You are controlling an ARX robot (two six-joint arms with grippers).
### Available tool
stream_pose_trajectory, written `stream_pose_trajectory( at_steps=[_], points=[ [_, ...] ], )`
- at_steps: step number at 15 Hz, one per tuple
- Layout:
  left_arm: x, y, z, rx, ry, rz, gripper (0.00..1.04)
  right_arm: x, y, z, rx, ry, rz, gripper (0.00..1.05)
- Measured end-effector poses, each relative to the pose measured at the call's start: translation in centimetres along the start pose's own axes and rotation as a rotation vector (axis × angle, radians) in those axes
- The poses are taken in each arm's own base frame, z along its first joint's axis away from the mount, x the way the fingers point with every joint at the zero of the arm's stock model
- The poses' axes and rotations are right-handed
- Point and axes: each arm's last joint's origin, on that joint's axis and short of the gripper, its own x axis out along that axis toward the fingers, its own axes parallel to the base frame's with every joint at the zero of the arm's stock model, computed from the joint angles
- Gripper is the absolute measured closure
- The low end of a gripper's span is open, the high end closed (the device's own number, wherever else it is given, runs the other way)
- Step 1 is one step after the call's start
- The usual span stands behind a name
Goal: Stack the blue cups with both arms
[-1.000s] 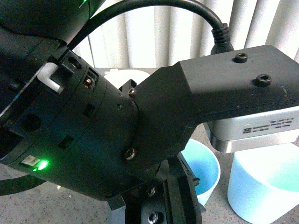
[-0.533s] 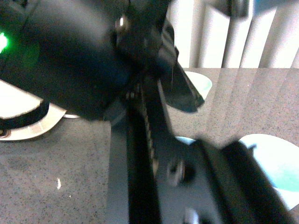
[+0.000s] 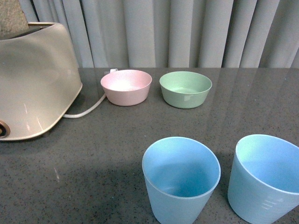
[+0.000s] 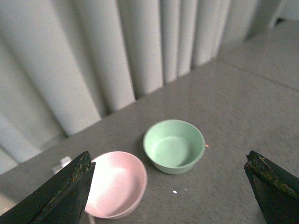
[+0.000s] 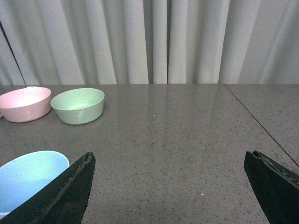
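On the grey table, two blue cups stand side by side; left fingers and right fingers gape apart.

I seem to be facing a kitchen-style setting. A dark, speckled, stone-look tabletop fills the lower half of my front view. At its left edge stands a beige toaster, its pale cord trailing across the surface. Tableware sits around it — a pink bowl and a green bowl at centre, a blue cup and a second blue cup at lower right. Across the top a plain pale pleated curtain closes off the whole background — whether this is a home kitchen or a staged one I cannot tell.
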Motion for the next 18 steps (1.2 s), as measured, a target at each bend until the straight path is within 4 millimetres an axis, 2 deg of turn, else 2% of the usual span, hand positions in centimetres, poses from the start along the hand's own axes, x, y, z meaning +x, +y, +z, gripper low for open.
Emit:
stream_pose_trajectory(
  at_steps=[1,2,4,5,6,7,8,9,10,12,18],
  points=[
    [-1.1,0.5,0.1,-0.029,-0.047,0.085,0.08,0.0,0.0,0.0,0.000,0.000,0.000,0.07],
    [-3.2,0.3,-0.1,-0.065,-0.143,0.339,0.20,0.0,0.0,0.0,0.000,0.000,0.000,0.07],
    [-9.1,0.5,-3.3,-0.130,-0.131,0.625,0.44,0.0,0.0,0.0,0.000,0.001,0.000,0.07],
    [-11.4,0.5,-4.9,-0.144,-0.119,0.675,0.55,0.0,0.0,0.0,0.000,0.000,0.000,0.07],
    [-13.4,-0.6,-6.6,-0.146,-0.165,0.683,0.73,0.0,0.0,0.0,0.000,0.000,0.000,0.07],
    [-13.9,-1.1,-7.5,-0.142,-0.179,0.663,0.84,0.0,0.0,0.0,0.000,0.000,0.000,0.07],
    [-14.3,-1.7,-9.4,-0.146,-0.157,0.648,1.00,0.0,0.0,0.0,0.000,0.000,0.000,0.07],
    [-15.3,-1.5,-11.5,-0.157,-0.131,0.664,1.04,0.0,0.0,0.0,0.000,0.000,0.000,0.07],
    [-15.9,-1.9,-12.2,-0.156,-0.144,0.677,1.04,0.0,0.0,0.0,0.000,0.000,0.000,0.07],
    [-16.1,-2.4,-12.6,-0.151,-0.154,0.662,1.04,0.0,0.0,0.0,0.000,0.000,0.000,0.07],
    [-17.4,-4.1,-15.4,-0.153,-0.148,0.657,1.04,0.0,0.0,0.0,0.000,0.000,0.000,0.07]
  ],
)
